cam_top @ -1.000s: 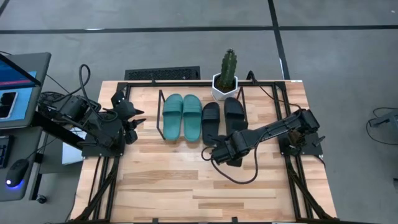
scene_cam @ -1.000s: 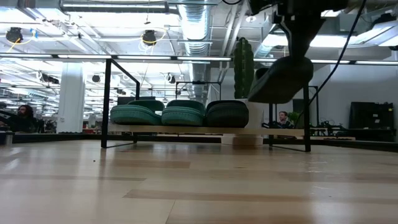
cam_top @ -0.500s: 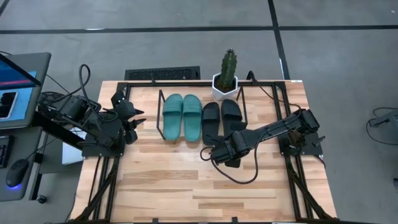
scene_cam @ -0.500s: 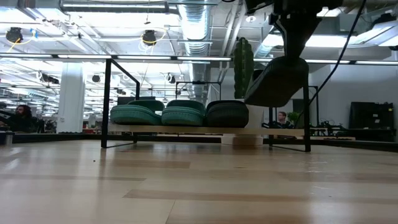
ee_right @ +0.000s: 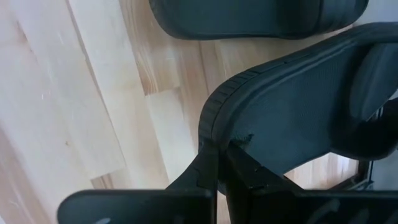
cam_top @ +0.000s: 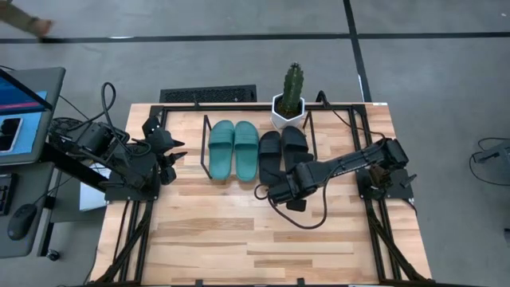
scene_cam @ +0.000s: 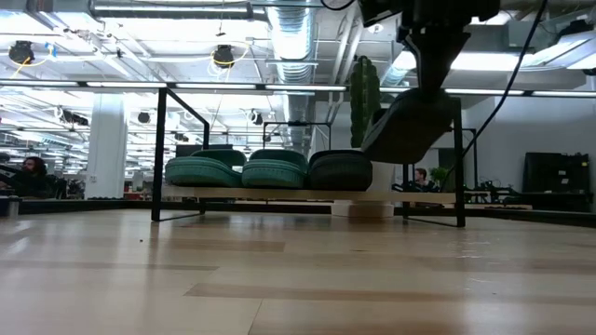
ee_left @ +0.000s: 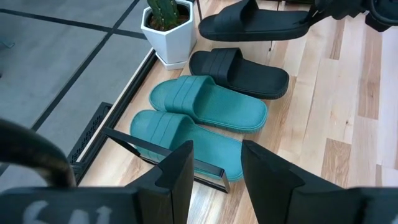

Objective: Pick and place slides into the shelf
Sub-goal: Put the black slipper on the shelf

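The right claw point(cam_top: 280, 190) is clamped on the heel rim of the last black slide point(cam_top: 296, 148), holding it raised above the shelf point(scene_cam: 307, 194), toe ahead of the claw. Placing is in hand; next, I judge, lower it beside its mate point(cam_top: 270, 153). The left claw point(cam_top: 170, 151) waits part open

Two teal slides point(cam_top: 233, 150), two black slides point(cam_top: 270, 154), one shelf point(cam_top: 205, 135), one potted cactus point(cam_top: 290, 99).
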{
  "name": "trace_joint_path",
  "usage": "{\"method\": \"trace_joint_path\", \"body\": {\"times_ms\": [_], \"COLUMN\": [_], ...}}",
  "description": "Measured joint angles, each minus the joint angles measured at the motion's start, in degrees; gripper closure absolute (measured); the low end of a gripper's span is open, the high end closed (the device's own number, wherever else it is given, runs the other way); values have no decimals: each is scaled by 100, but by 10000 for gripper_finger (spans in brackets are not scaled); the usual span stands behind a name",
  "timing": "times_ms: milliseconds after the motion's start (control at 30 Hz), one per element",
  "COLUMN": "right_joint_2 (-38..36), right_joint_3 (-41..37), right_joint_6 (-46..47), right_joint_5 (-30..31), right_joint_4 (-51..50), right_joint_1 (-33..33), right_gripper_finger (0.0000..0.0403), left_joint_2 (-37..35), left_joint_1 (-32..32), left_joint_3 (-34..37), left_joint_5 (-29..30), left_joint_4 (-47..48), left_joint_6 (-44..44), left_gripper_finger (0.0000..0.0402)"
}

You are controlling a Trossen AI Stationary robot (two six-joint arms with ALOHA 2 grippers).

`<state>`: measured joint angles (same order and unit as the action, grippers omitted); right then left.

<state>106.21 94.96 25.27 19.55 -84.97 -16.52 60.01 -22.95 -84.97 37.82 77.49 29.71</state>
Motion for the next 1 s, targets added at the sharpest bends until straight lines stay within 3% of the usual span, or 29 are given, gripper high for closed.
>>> {"method": "trace_joint_path", "body": {"times_ms": [500, 1000], "right_joint_2": [0, 2], "right_joint_3": [-7, -623], "right_joint_6": [-38, 36], "right_joint_5": [-139, -399], "right_joint_4": [12, 639], "right_joint_1": [138, 85], "right_gripper_finger": [403, 403], "left_joint_2": [1, 1], "left_joint_1": [1, 0], "left_joint_3": [0, 0], "left_joint_5": [-48, -54], "left_joint_4": [2, 2], "left_joint_6": [0, -2], "left_gripper_finger": [278, 278]}}
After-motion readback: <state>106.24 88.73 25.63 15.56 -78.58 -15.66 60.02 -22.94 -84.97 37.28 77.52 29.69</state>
